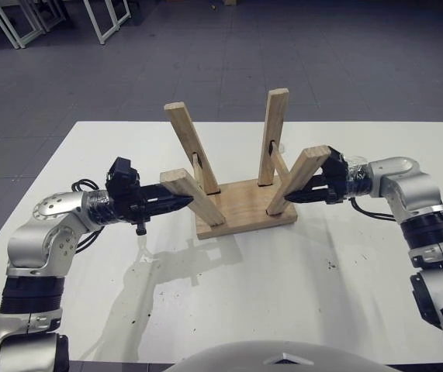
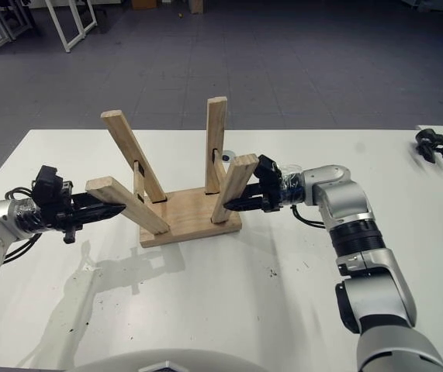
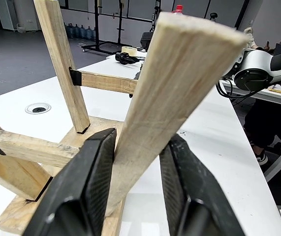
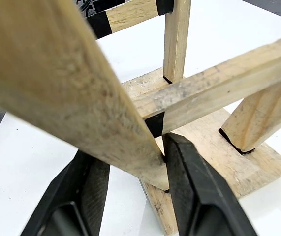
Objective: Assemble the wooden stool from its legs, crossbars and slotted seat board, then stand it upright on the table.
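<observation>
Wooden leg [image 1: 196, 198] inside left pincer [image 3: 141, 147], second leg [image 1: 300, 178] inside right pincer [image 4: 130, 162].

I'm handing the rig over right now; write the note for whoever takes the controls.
Left gripper: shut on the near-left leg.
Right gripper: shut on the near-right leg.
Seat board lies flat on the table. These and both far legs stand slotted in it, pointing up, with crossbars joining them.
Done: all parts look fitted, upside down.
Left: turn it over to stand on its legs.
</observation>
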